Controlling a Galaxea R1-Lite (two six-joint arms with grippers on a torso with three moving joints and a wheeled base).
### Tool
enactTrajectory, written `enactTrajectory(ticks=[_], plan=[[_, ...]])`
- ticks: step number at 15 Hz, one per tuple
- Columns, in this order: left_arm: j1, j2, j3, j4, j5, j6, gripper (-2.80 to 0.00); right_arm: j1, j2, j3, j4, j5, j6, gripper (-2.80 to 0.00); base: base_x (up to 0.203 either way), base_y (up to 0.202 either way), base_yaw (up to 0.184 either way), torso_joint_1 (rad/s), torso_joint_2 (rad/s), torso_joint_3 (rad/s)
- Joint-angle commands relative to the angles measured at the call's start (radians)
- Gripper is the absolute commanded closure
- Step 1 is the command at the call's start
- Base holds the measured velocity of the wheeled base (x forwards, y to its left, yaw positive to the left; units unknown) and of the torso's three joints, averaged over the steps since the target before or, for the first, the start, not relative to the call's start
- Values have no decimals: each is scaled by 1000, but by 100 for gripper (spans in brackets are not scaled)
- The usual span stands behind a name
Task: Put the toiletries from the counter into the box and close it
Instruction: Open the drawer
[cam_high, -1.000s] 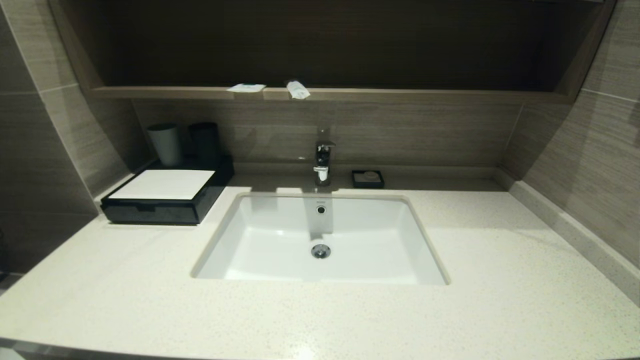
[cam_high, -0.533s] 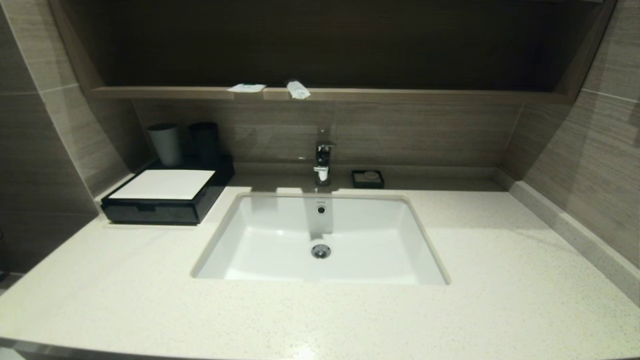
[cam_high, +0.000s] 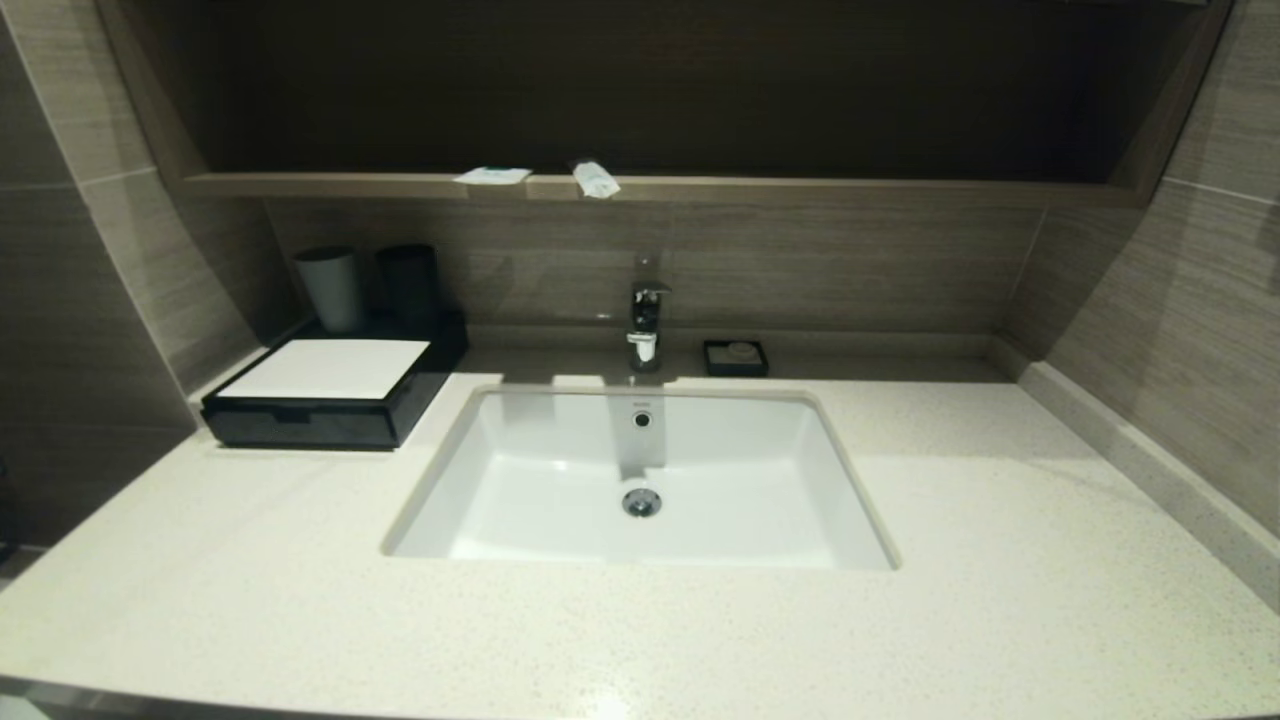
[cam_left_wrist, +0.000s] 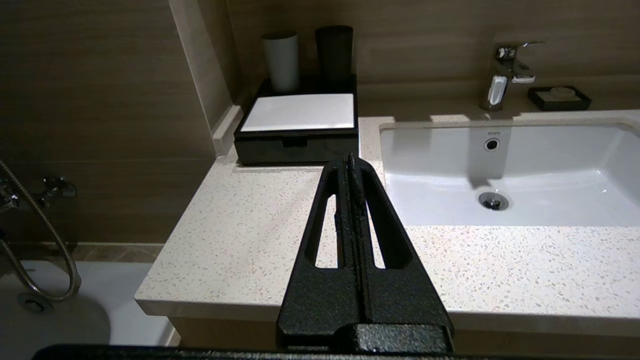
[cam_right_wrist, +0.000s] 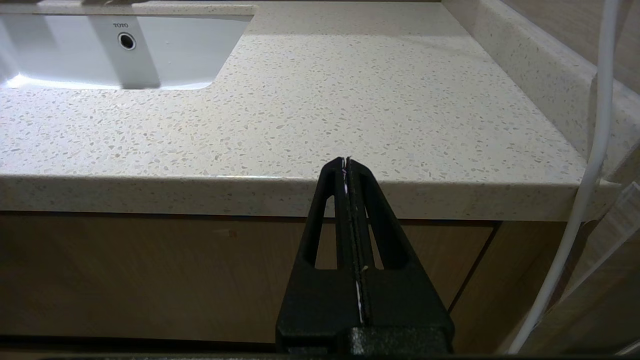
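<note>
Two white packets lie on the brown wood-grain ledge (cam_high: 800, 190) above the sink: a flat sachet with a green mark (cam_high: 492, 176) and a narrow tube-like pouch (cam_high: 595, 179) beside it. The black box with a white top (cam_high: 330, 390) stands at the left of the vanity, its drawer shut; it also shows in the left wrist view (cam_left_wrist: 299, 125). Neither arm shows in the head view. My left gripper (cam_left_wrist: 348, 159) is shut and empty, held before the vanity's front edge, short of the box. My right gripper (cam_right_wrist: 346, 161) is shut and empty, low in front of the vanity's right part.
A white sink basin (cam_high: 640, 480) is sunk in the speckled vanity top (cam_high: 1000, 560), with a chrome tap (cam_high: 645, 325) behind it. A small black soap dish (cam_high: 735, 357) sits right of the tap. A grey cup (cam_high: 332, 288) and a black cup (cam_high: 408, 283) stand behind the box.
</note>
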Motion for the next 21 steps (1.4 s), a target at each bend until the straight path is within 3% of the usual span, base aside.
enactTrajectory(ticks=[1,7,10,17,21], plan=[[0,166,-14,-12,0,0,0,0,0,0,0,0,0,0,0,0,0,0,0,0],[0,510,-39,-126,0,-26,0,0,0,0,0,0,0,0,0,0,0,0,0,0],[0,687,-68,-195,0,-72,0,0,0,0,0,0,0,0,0,0,0,0,0,0],[0,1070,-284,-234,1,-136,0,1,0,0,0,0,0,0,0,0,0,0,0,0],[0,1193,-374,-232,7,-192,0,0,0,0,0,0,0,0,0,0,0,0,0,0]])
